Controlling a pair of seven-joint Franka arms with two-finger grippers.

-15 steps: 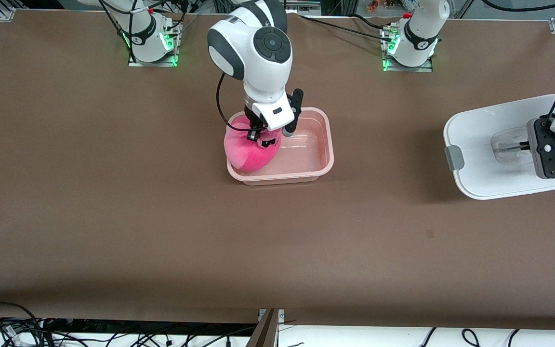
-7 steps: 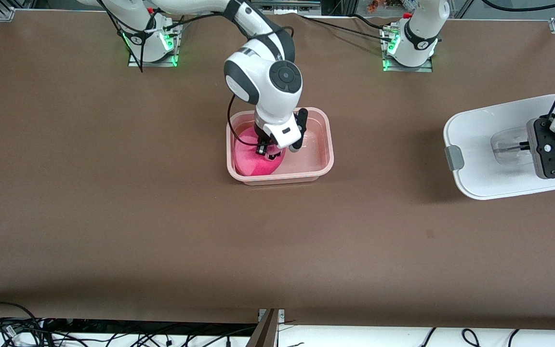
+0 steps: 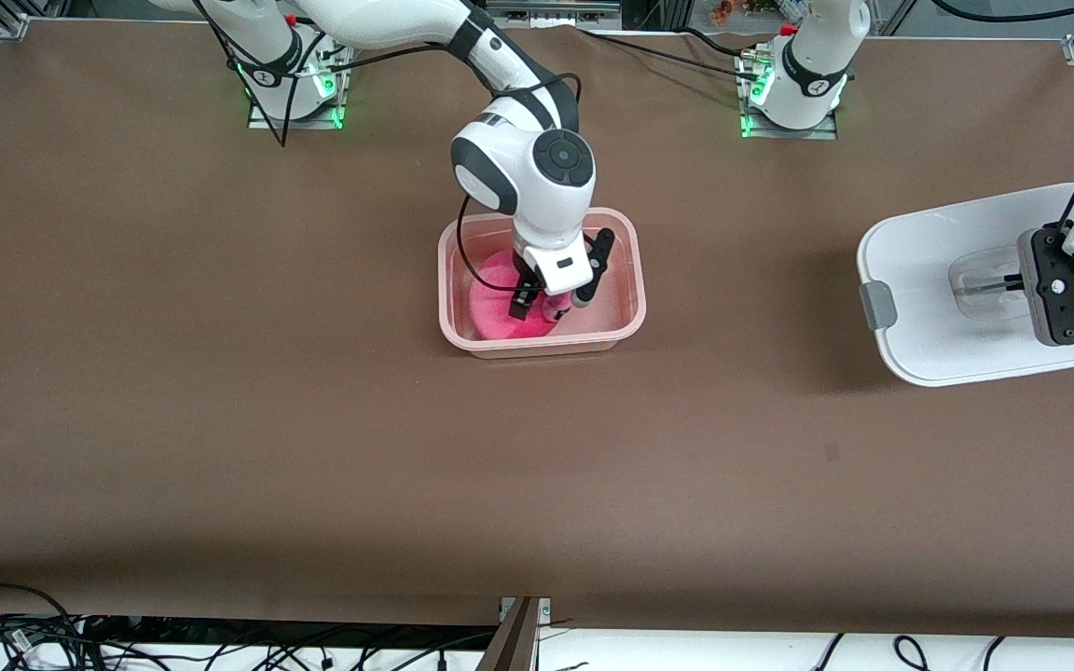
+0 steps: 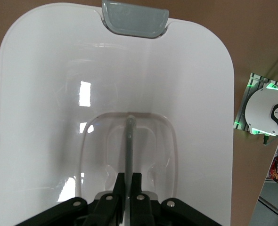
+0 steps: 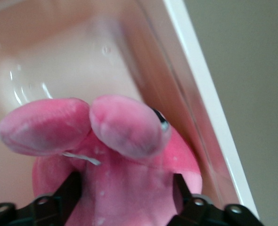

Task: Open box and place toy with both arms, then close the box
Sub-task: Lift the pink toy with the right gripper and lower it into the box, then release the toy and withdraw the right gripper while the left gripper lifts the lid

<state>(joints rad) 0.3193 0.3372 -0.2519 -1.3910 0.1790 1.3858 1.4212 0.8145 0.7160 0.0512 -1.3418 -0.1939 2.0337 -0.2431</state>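
Observation:
The pale-pink box [image 3: 635, 280] stands open in the middle of the table. The hot-pink toy [image 3: 495, 303] lies inside it, at the end toward the right arm. My right gripper [image 3: 551, 306] is down in the box over the toy. In the right wrist view its fingers [image 5: 73, 188] stand wide apart on either side of the toy [image 5: 125, 127], beside the box wall [image 5: 195, 80]. The white lid [image 3: 929, 252] is toward the left arm's end of the table. My left gripper [image 4: 128, 181] is shut on its clear handle [image 4: 128, 136].
A grey clip [image 3: 877, 306] sits on the lid's end that faces the box. The lid casts a shadow on the brown table [image 3: 313, 419] under its edge. Both arm bases stand along the table edge farthest from the front camera.
The right arm has lowered the toy fully into the box and shifted along it toward the left arm's end. Its fingers have spread apart. The left arm and lid have not moved.

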